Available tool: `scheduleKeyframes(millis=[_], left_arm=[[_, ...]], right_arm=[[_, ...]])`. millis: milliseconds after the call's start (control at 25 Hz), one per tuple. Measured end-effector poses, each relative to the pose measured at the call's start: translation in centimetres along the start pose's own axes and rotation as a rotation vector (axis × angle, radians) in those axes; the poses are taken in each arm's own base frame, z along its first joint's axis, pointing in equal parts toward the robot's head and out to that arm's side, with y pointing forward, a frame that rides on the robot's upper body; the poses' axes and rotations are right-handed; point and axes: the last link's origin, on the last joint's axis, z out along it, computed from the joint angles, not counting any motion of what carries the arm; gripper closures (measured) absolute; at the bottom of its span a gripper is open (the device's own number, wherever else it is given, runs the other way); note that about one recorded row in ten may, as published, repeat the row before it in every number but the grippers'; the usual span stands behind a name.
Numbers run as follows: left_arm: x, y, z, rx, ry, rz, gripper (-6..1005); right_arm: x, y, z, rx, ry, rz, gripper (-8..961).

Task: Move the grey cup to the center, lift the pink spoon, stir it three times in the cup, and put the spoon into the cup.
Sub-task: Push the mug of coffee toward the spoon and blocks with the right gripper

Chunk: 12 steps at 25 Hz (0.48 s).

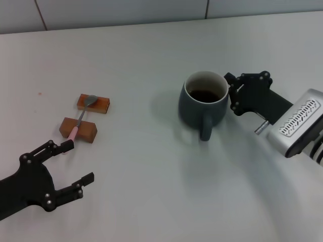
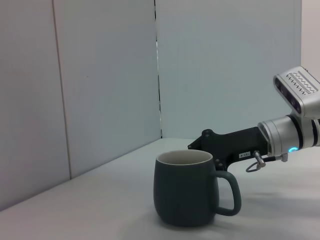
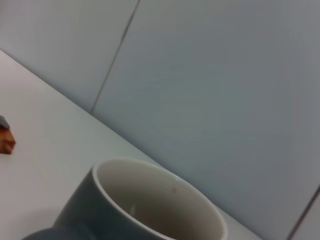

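Head view – grey cup (image 1: 202, 103), loop handle, pale rim, dark inside

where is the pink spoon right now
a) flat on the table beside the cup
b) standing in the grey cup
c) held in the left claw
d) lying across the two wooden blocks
d: the pink spoon lies across the two wooden blocks, bowl on the far one, handle over the near one, with the open left claw just short of it and the grey cup well away.
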Motion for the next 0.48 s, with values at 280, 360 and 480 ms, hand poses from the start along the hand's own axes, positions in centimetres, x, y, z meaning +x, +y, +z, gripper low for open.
scheduleKeyframes(millis=[280, 360, 480], left_arm=[[0.1, -0.1, 0.0, 0.004, 0.001, 0.009, 183], [0.1, -0.2, 0.1, 0.002, 0.003, 0.012, 183], [0.2, -0.3, 0.1, 0.000, 0.005, 0.015, 184]], right_arm=[[-1.2, 1.6, 1.3, -0.084, -0.021, -0.007, 947], [-1.7, 2.3, 1.8, -0.115, -0.031, -0.008, 946], [-2.6, 3.2, 2.6, -0.157, -0.045, -0.005, 945]])
